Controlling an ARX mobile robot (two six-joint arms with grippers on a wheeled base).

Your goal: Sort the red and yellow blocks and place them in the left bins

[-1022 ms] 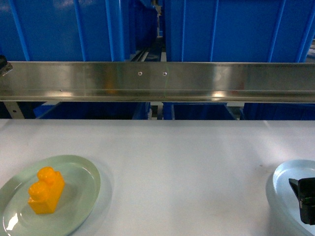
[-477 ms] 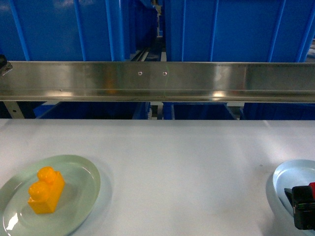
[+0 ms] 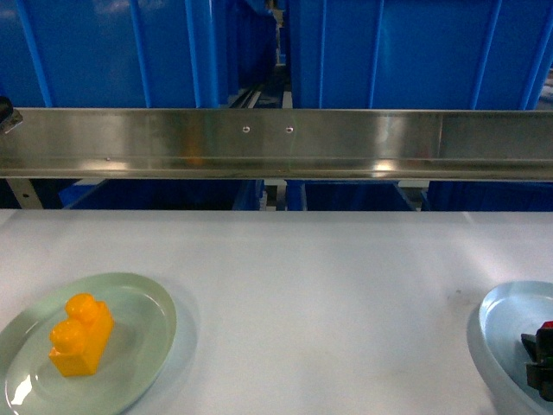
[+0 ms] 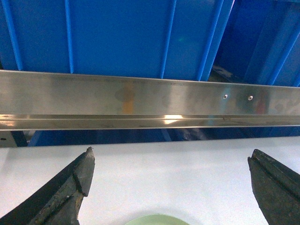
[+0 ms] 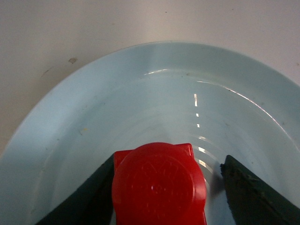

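A yellow block (image 3: 80,335) lies on a pale green plate (image 3: 147,303) at the front left of the white table. At the far right, a red block (image 5: 159,185) stands on a light blue plate (image 5: 93,108), and only its top edge (image 3: 546,327) shows in the head view. My right gripper (image 5: 168,161) is open around the red block: the left finger touches its side, and the right finger stands a small gap away. My left gripper (image 4: 171,154) hangs wide open and empty over the table, above the green plate's far rim (image 4: 150,219).
Large blue bins (image 3: 112,52) stand on a shelf behind the table, left and right. A steel rail (image 3: 276,143) runs across in front of them. White tabletop (image 3: 320,294) lies between the two plates.
My right gripper has slid toward the lower right edge of the head view, down over the blue plate. The red block now shows at its fingers. The yellow block has not moved.
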